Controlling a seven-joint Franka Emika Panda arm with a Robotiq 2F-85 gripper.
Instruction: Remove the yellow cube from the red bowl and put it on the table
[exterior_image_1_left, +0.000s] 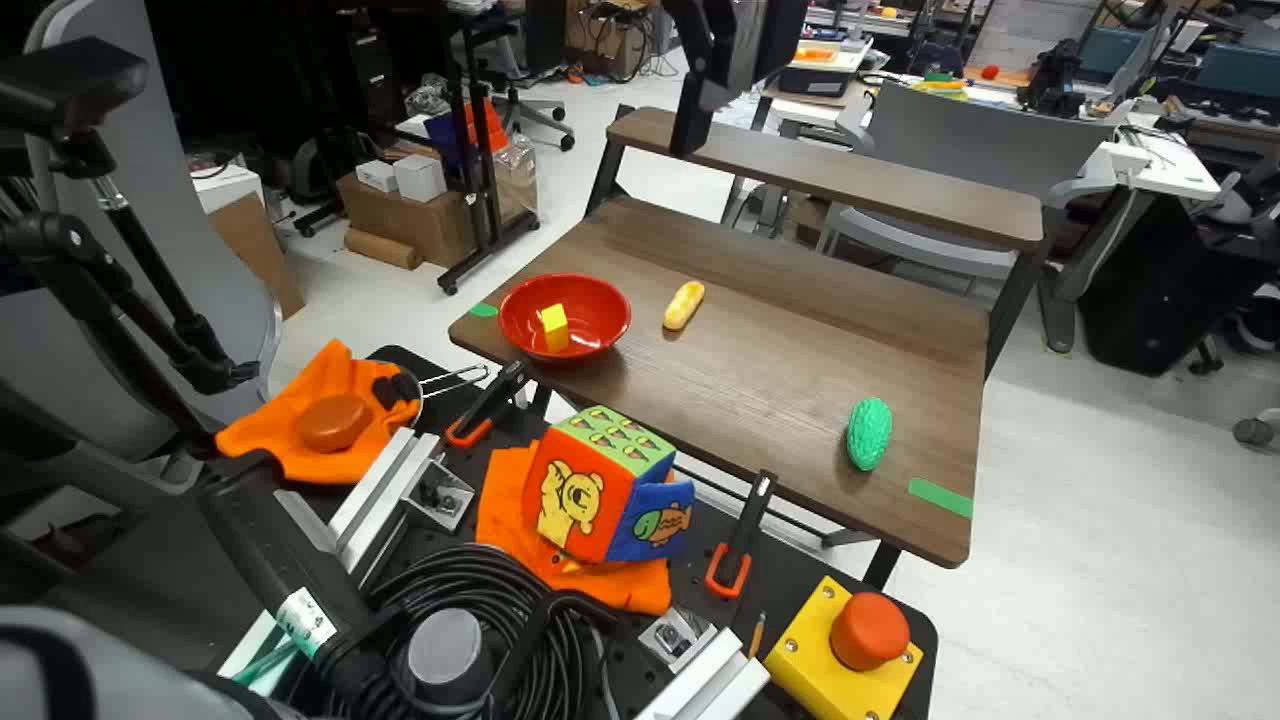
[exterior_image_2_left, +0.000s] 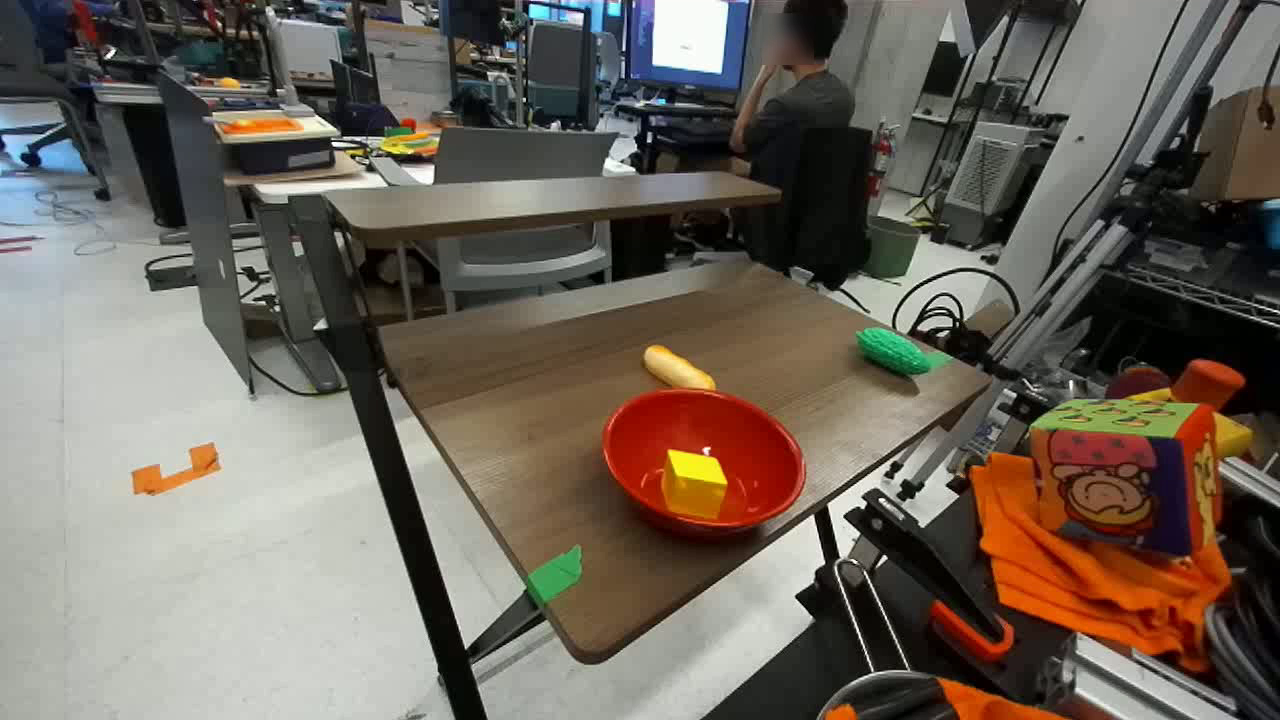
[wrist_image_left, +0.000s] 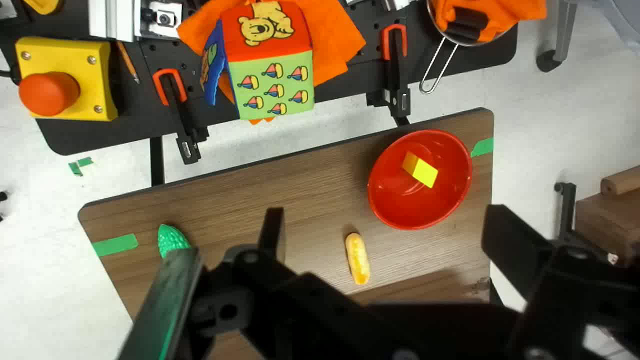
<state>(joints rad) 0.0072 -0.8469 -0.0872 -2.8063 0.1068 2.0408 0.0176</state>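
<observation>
Gripper (wrist_image_left: 384, 222) spread wide, and at its wrist-view one o'clock the yellow cube (wrist_image_left: 420, 170) sits in the red bowl (wrist_image_left: 417, 207)!

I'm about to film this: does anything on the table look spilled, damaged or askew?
Nothing stands out: the red bowl sits upright with the yellow cube inside, and no spill or damage shows on the table.

No lettering can be read; print on the white label (exterior_image_1_left: 306, 622) is unclear.

Centre-left in an exterior view, the bowl (exterior_image_1_left: 592, 316) on the worktop (exterior_image_1_left: 780, 360) holds the cube (exterior_image_1_left: 555, 328); rightward lies the oblong object (exterior_image_1_left: 684, 306).
</observation>
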